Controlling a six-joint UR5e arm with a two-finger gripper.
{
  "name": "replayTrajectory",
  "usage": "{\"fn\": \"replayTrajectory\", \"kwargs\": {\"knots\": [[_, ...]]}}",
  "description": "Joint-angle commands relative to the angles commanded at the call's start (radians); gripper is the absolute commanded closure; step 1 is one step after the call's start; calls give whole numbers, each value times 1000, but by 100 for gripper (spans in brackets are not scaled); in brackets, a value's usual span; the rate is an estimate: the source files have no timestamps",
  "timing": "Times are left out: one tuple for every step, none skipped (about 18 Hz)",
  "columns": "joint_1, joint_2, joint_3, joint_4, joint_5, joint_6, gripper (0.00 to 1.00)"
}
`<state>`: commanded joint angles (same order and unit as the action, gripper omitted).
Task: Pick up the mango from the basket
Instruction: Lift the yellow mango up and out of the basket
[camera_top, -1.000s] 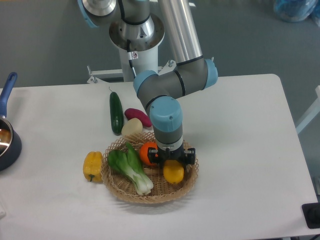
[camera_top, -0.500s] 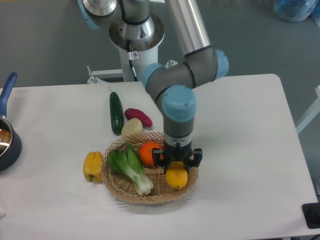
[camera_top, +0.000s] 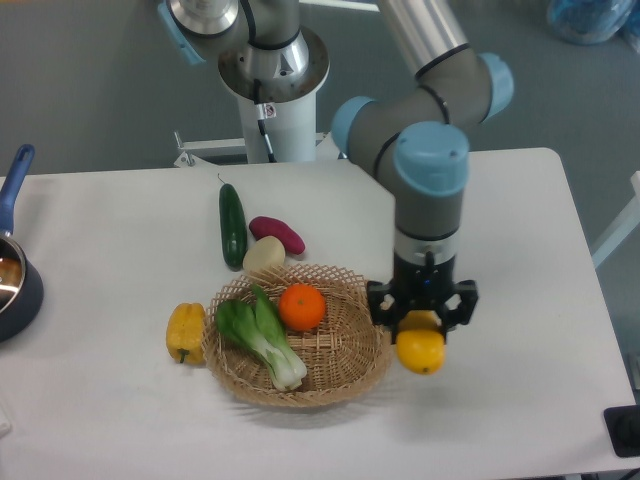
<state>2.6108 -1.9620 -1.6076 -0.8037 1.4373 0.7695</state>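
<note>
My gripper (camera_top: 421, 322) is shut on the mango (camera_top: 421, 348), a smooth yellow oval fruit that hangs from the fingers. It is held in the air just right of the basket (camera_top: 352, 362), outside its rim and above the white table. The basket is round, tan and woven. It holds an orange (camera_top: 301, 306) and a green bok choy (camera_top: 258, 335).
A yellow bell pepper (camera_top: 184, 331) lies left of the basket. A cucumber (camera_top: 232, 225), a purple sweet potato (camera_top: 277, 234) and a pale potato (camera_top: 263, 255) lie behind it. A dark pot with a blue handle (camera_top: 12, 270) sits at the left table edge.
My gripper has lifted the mango out of the basket and carried it right, past the rim. The orange, earlier partly hidden by the gripper, now shows fully.
</note>
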Motion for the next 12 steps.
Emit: {"fn": "replayTrajectory", "kwargs": {"knots": [[-1,11,0,-15,2,52,82],[-1,14,-2,-26,6,95,82],[-1,15,-3,-35,18,131,82],[-3,17,-5,-51,34,163,82],[-2,18,-9,-69,50,198,82],[0,20,-11,-106,66,268,82],[2,31,-14,-141,72,322,82],[3,46,-18,-179,78,374,82],[12,58,-29,-207,78,422,82],[17,71,-44,-215,80,451,82],[17,78,-58,-215,80,458,82],[15,84,-70,-210,80,458,82]]}}
